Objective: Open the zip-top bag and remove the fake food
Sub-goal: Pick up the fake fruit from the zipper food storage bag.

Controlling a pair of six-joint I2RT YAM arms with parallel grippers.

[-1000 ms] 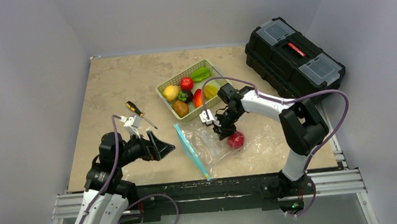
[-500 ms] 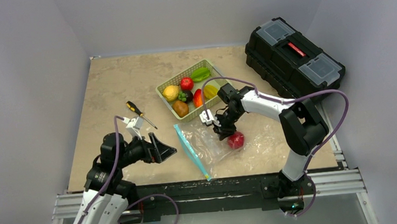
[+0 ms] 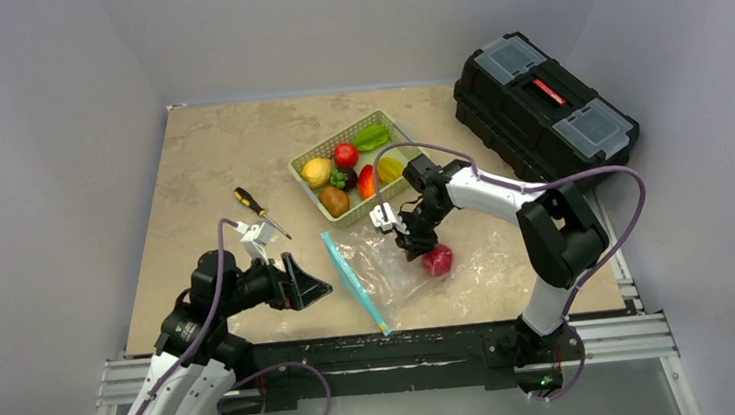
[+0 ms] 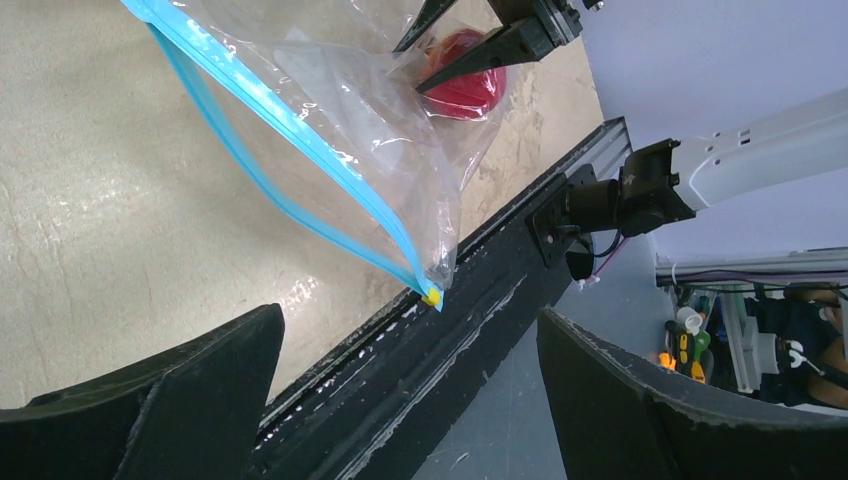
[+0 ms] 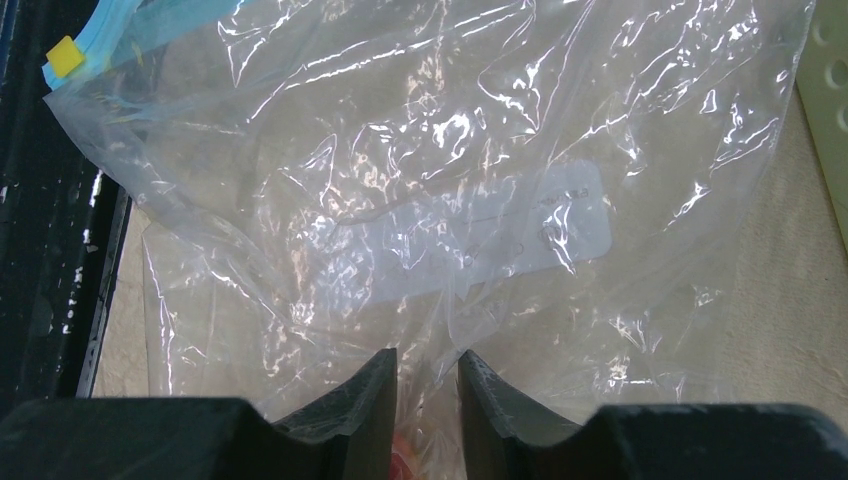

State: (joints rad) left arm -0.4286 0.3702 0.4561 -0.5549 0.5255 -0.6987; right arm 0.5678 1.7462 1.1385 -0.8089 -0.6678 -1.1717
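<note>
Zip-top bag (image 3: pixel 380 263) is lying flat on the table (image 3: pixel 208 151) near the front edge, a little right of the middle. Its light-blue zipper strip (image 3: pixel 354 280) is running along the left side of the bag, with the small yellow slider (image 4: pixel 432 296) at the end nearest the front edge. One red fake fruit (image 3: pixel 436 260) is sitting inside, at the right end of the clear plastic.

The right gripper (image 3: pixel 411 246) is pointing down onto the zip-top bag, just beside the red fake fruit. Its jaws are standing only a little apart, and crinkled plastic is showing in the narrow gap. I cannot tell if they are really pinching the film.

The left gripper (image 3: pixel 308 279) is hovering left of the zipper strip, apart from it. Its jaws are spread wide and are holding nothing.

Behind the bag, toward the middle of the table, the green basket (image 3: pixel 308 190) is holding the other fake food (image 3: pixel 345 155). A screwdriver (image 3: pixel 261 212) is lying to the left of the basket, and a black toolbox (image 3: pixel 543 102) is standing at the far right corner.
</note>
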